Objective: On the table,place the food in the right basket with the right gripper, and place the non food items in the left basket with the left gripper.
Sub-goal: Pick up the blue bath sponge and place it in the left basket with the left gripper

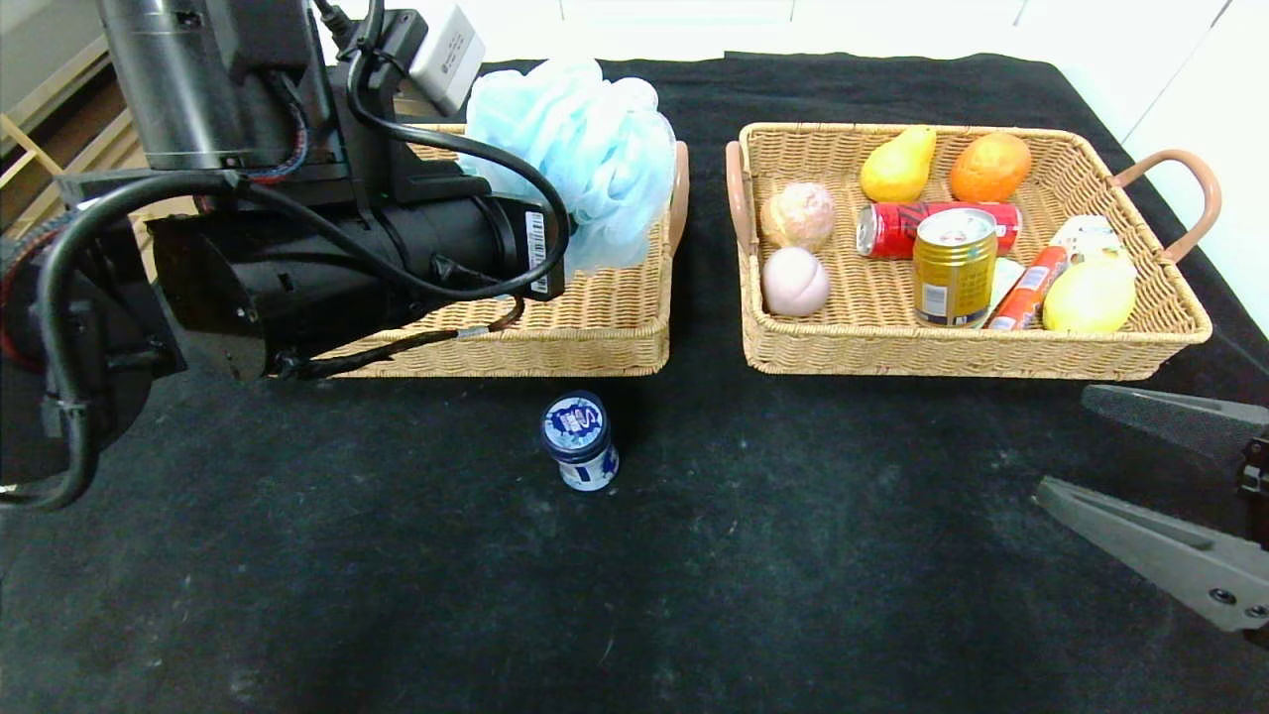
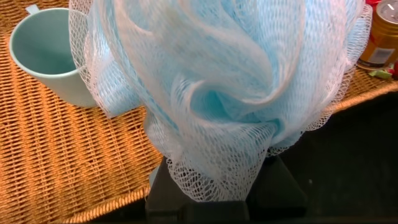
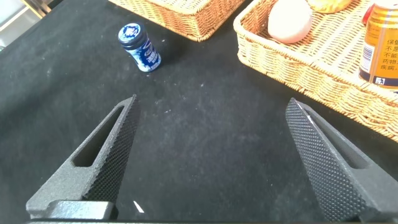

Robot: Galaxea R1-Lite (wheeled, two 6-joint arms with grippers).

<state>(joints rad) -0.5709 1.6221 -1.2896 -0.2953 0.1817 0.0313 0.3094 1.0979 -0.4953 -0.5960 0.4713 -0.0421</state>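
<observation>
My left gripper (image 2: 221, 180) is shut on a pale blue mesh bath sponge (image 1: 570, 149) and holds it over the far right part of the left wicker basket (image 1: 595, 332); the sponge (image 2: 217, 81) fills the left wrist view and hides the fingertips. A small blue-and-white jar (image 1: 581, 442) stands on the black table in front of the left basket; it also shows in the right wrist view (image 3: 140, 47). My right gripper (image 1: 1061, 443) is open and empty, low over the table at the front right, in front of the right basket (image 1: 952, 355).
A mint green cup (image 2: 50, 53) lies in the left basket. The right basket holds a pear (image 1: 898, 165), an orange (image 1: 989, 167), a red can (image 1: 892, 228), a gold can (image 1: 954, 266), a lemon (image 1: 1089, 294) and other food.
</observation>
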